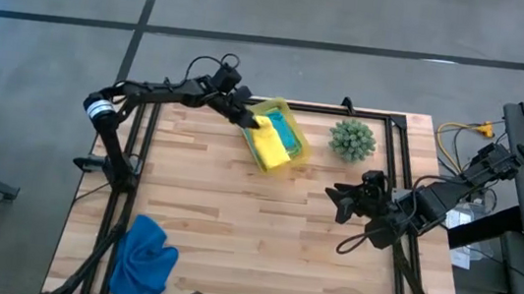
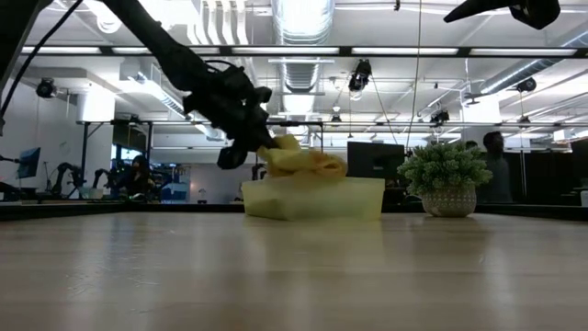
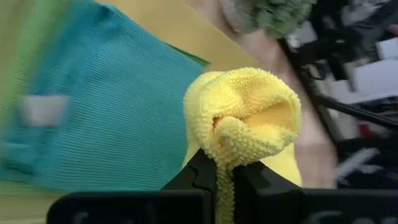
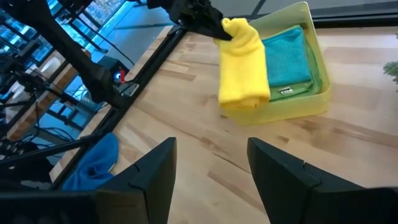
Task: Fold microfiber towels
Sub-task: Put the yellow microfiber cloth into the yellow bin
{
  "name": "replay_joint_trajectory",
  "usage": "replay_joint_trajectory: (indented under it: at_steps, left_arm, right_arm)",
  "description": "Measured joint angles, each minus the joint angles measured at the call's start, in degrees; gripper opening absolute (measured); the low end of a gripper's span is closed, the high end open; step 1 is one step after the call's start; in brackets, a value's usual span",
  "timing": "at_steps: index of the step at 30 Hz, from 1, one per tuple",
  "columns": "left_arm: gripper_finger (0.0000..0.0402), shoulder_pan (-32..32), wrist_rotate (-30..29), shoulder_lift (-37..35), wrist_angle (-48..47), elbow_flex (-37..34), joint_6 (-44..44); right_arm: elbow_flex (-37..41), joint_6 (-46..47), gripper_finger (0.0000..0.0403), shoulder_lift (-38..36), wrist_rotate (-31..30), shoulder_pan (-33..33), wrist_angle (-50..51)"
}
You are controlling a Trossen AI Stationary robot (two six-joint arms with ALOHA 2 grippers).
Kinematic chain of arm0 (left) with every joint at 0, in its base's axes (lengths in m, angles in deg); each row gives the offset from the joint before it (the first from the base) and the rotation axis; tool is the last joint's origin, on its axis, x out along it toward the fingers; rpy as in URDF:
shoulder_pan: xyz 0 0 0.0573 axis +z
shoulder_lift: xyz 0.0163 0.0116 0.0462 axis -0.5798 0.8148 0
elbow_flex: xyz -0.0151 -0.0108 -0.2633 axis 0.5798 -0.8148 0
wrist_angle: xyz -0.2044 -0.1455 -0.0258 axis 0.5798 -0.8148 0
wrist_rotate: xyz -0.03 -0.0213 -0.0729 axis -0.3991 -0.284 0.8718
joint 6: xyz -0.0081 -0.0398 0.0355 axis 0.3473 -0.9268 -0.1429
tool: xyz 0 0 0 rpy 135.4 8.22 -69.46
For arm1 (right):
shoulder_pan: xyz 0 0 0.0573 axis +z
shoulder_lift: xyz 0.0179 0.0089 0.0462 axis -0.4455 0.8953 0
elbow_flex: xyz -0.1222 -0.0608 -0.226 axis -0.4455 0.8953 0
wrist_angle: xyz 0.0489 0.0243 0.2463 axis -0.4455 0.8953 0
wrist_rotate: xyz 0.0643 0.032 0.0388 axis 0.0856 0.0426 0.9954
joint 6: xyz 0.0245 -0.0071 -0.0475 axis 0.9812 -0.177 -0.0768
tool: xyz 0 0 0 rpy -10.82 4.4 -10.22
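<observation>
My left gripper (image 1: 253,121) is at the translucent yellow-green bin (image 1: 298,151) by the table's far edge, shut on the yellow towel (image 4: 244,65). The folded teal towel (image 4: 287,57) lies in the bin on a lime green one (image 4: 317,78). The royal blue towel (image 1: 145,257) lies crumpled at the near left corner of the table. My right gripper (image 1: 343,201) hangs open over the table's right part, with nothing between its fingers (image 4: 155,168). My left gripper pinches a bunched fold at the yellow towel's upper end (image 3: 231,144) between its two fingers, several layers together. The fingers (image 4: 208,22) slant down from the table's far left. The towel hangs below them, and its lower part (image 4: 244,93) is over the bin.
A small spiky green plant (image 1: 352,138) in a pot stands right of the bin, near the far edge. Bare wood lies between the bin and the blue towel. The black table frame (image 4: 155,56) runs along the left side.
</observation>
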Motion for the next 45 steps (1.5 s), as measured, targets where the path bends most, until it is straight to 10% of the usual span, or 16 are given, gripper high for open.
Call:
replay_joint_trajectory:
  at_steps: [15,34,39,45]
  left_arm:
    - [0.0014,0.71,-8.23,0.0,-0.09,0.41,17.52]
    - [0.0231,0.75,-27.85,-2.42,-7.18,3.53,28.69]
    - [0.0198,-0.1,-28.01,-4.39,-7.52,5.38,29.47]
    - [0.0028,-4.96,-26.57,-0.88,-9.23,5.35,32.08]
  right_arm:
    - [-0.02,0.22,0.0192,0.0,0.02,0.0,-0.97]
    - [-0.02,0.44,0.0192,0.0,0.07,0.0,-2.02]
    - [-0.02,0.44,0.0192,-0.02,0.07,-0.02,-2.58]
    - [0.03,-0.04,0.0192,-0.02,0.06,-1.21,-2.66]
